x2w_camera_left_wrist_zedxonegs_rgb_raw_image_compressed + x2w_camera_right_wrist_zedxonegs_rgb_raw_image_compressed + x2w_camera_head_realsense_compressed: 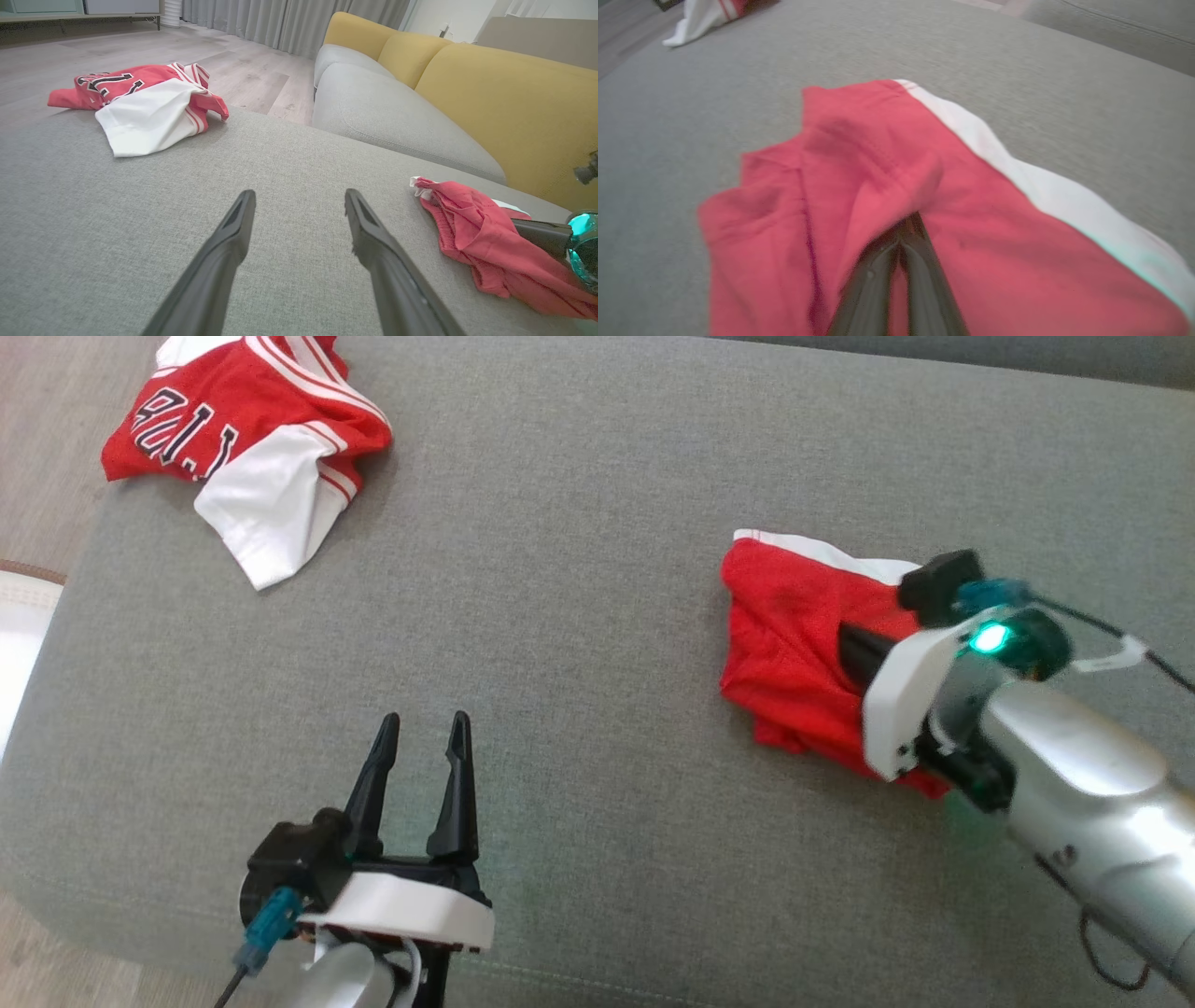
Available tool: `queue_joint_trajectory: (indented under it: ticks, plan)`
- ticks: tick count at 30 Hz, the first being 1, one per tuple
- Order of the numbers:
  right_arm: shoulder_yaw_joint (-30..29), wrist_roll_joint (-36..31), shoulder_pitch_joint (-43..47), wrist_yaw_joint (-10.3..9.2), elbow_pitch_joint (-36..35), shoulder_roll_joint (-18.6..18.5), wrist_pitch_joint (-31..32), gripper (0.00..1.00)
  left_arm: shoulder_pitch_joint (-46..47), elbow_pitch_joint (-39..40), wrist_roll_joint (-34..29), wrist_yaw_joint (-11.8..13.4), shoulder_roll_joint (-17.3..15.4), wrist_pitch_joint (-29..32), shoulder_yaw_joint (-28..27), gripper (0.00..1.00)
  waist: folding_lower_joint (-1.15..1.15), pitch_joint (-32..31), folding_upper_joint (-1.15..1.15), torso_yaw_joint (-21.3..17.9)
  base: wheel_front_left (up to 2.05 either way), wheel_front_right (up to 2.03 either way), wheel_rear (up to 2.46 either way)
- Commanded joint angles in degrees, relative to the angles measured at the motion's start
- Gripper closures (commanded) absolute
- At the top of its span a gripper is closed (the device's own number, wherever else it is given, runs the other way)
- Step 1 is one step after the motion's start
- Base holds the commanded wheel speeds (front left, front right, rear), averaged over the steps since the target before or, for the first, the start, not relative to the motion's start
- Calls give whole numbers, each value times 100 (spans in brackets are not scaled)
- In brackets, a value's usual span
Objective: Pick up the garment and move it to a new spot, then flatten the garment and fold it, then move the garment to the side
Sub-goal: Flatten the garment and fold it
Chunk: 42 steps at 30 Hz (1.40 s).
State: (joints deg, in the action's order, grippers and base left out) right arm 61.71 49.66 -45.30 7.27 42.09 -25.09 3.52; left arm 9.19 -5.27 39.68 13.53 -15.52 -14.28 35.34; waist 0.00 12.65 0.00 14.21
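Head view: the red garment lies bunched on the right part of the grey cushion, and the right gripper reaches into it from the near right. A low hold near the middle probably allows a lift or drag without cloth spilling. The left gripper hovers at the near left, jaws spread and empty, apparently in reserve for flattening. A red-and-white jersey sits far left, well apart. Left wrist view: adds the yellow sofa back beyond the cushion and the garment's raised, rumpled profile. Right wrist view: shows the jaws closed on a fold of red cloth, with the white band to the right of the grip.
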Motion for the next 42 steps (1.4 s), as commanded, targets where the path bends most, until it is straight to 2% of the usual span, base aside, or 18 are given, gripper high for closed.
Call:
queue_joint_trajectory:
  ticks: [1,9,16,22,28,33,35,37,39,40,41,42]
  plan:
    - [66,84,-78,22,-210,51,-36,100,230,145,-72,-35,-35,-62,-190,0,0,-15,0,-2,0,0,0]
    - [928,552,-115,22,-1151,-6,-89,100,197,140,-85,-36,-33,-64,-159,0,0,-121,0,-39,0,0,0]
    - [1141,456,-34,22,-1461,-10,63,100,188,168,-84,-8,-38,-61,-140,0,0,-108,0,-64,0,0,0]
    - [1160,345,37,22,-1392,107,-117,100,190,167,-57,15,-45,-62,-170,0,0,-109,0,-132,0,0,0]
    - [1113,330,-98,22,-1376,204,-781,100,148,128,-31,27,-85,-64,-242,0,0,-241,0,-284,0,0,0]
    - [740,340,-137,22,-1359,253,-1393,100,93,128,-22,52,-139,-65,-316,0,0,-417,0,-453,0,0,0]
    - [328,278,-65,22,-1239,256,-1616,98,76,115,-18,57,-169,-66,-345,0,0,-526,0,-560,0,0,0]
    - [-45,188,37,22,-1085,261,-1713,85,76,93,-20,54,-177,-66,-355,0,0,-598,0,-633,0,0,0]
    - [-484,30,179,22,-890,293,-1780,62,71,78,-36,54,-172,-67,-345,0,0,-669,0,-709,0,0,0]
    - [-720,-49,273,22,-806,328,-1803,40,65,72,-42,60,-164,-67,-343,0,0,-703,0,-748,0,0,0]
    - [-973,-140,375,22,-735,370,-1821,7,57,62,-55,67,-160,-67,-338,0,0,-737,0,-789,0,0,0]
    - [-1207,-257,487,22,-681,410,-1832,0,47,47,-68,72,-159,-68,-332,0,0,-769,0,-828,0,0,0]
